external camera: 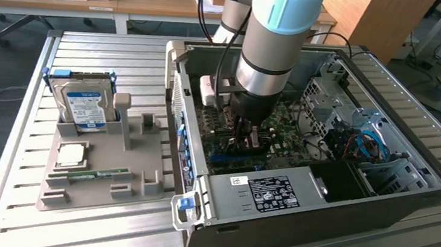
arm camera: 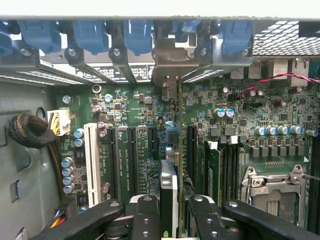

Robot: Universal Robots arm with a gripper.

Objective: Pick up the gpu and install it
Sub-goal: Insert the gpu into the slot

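The gripper [arm camera: 170, 210], closed on the gpu [arm camera: 169, 185] edge-on above the motherboard [arm camera: 135, 107], should seat it squarely

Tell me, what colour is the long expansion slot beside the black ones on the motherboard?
White. The expansion slot shows best in the wrist view, standing beside the black slots on the green motherboard.

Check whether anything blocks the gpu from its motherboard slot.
Nothing visible does. The thin dark gpu card, edge-on between the gripper fingers, stands directly over the green motherboard, its silvery bracket at the case's rear openings.
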